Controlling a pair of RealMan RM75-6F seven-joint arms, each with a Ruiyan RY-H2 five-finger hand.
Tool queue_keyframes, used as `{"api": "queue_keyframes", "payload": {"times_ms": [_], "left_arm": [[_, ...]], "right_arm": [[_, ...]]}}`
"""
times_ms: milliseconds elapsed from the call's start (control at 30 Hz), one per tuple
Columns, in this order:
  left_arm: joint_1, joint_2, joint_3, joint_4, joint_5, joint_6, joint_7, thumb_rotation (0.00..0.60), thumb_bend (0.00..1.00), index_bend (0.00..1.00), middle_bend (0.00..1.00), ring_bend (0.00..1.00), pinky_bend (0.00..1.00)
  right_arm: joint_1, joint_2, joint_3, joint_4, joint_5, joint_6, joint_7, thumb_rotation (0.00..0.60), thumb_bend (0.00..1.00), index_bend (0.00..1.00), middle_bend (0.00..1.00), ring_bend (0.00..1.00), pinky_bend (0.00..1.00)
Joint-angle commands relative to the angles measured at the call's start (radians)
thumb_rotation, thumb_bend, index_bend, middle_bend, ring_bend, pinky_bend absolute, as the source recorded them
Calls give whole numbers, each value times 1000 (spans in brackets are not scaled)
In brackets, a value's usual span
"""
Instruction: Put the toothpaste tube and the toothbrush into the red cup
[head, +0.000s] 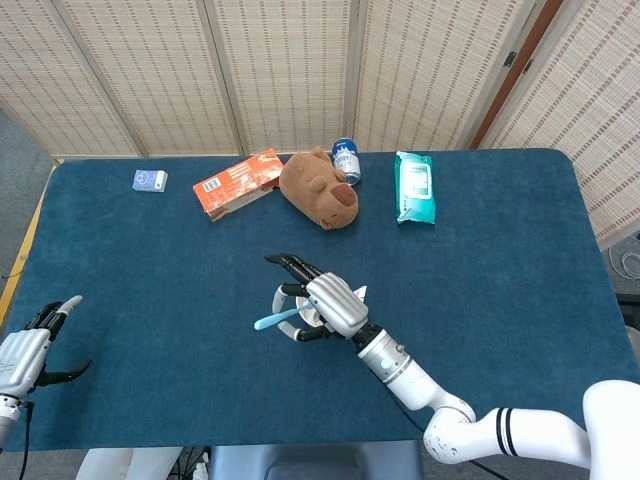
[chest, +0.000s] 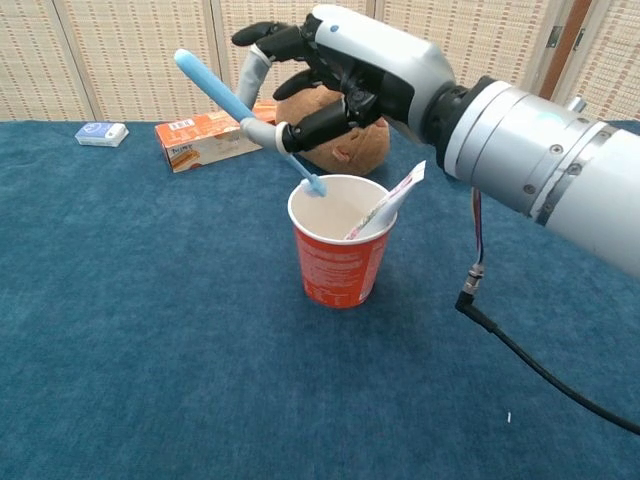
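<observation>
The red cup (chest: 340, 262) stands mid-table with the toothpaste tube (chest: 388, 204) leaning inside it, its flat end poking over the right rim. My right hand (chest: 340, 70) hovers just above and behind the cup and pinches the blue toothbrush (chest: 232, 98), which slants down to the right; its bristle head (chest: 314, 184) sits at the cup's left rim. In the head view my right hand (head: 325, 305) covers most of the cup, and the toothbrush handle (head: 276, 319) sticks out to the left. My left hand (head: 28, 350) is at the table's near left edge, fingers apart, holding nothing.
Along the far side lie a small blue box (head: 149, 180), an orange carton (head: 238, 182), a brown plush toy (head: 319, 187), a blue can (head: 346, 159) and a teal wipes pack (head: 414, 187). A black cable (chest: 530, 362) trails from my right forearm.
</observation>
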Motion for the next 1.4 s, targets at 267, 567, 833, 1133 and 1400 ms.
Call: {"api": "queue_keyframes", "payload": {"times_ms": [267,567,833,1133,1400], "left_arm": [[0,-2,-1,1,-3,-2,3,600,220,21,153,90,256],[1,-1,-1,-2,-2,1,5,600,220,21,153,90,256],[2,1,0,-3,3,4,3,600,220,21,153,90,256],[2,0,2,-5,4,5,9,600,220,21,153,90,256],[3,0,1,-5,4,5,9,600,220,21,153,90,256]], "right_arm": [[-4,-39,-21,114,5,-4,152,600,281,597,97,0,188],[0,-72,-42,205,-18,-20,309,600,281,597,97,0,189],[1,-87,-61,259,-34,-27,379,600,278,597,97,0,188],[2,-86,-60,269,-33,-25,384,600,267,515,95,0,189],[15,-87,-52,266,-32,-34,379,600,243,442,94,0,188]]}}
